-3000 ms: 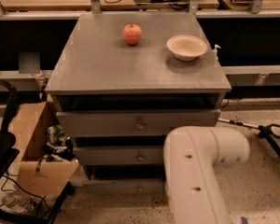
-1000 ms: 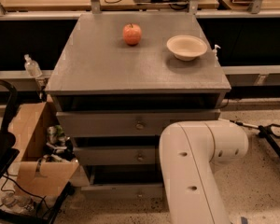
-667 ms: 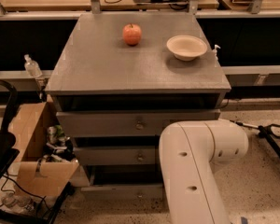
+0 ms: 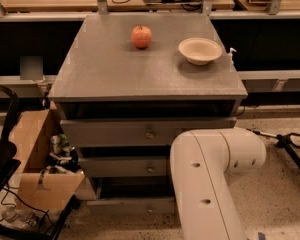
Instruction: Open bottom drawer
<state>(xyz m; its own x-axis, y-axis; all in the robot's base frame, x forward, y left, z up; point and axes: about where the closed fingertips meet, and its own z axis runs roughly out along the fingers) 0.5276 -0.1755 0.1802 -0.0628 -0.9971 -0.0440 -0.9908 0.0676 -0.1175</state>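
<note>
At the cabinet's base, bottom drawer [image 4: 130, 205] front, right part hidden behind white arm [image 4: 205, 184]. Gripper out of frame, can't tell its grip. Cardboard box [image 4: 32, 144] crowds left edge; speckled floor [image 4: 280, 194] right.

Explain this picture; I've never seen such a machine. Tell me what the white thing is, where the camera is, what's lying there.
The big white shape is the robot's arm, seen close up. The one camera looks down over it at the front of a grey cabinet. On its top lie an apple and a pale bowl. The bottom drawer, lowest of three, is partly behind the arm. The gripper, the arm's two-fingered hand, is out of view, so nothing shows as held. A cardboard box stands beside the cabinet.
</note>
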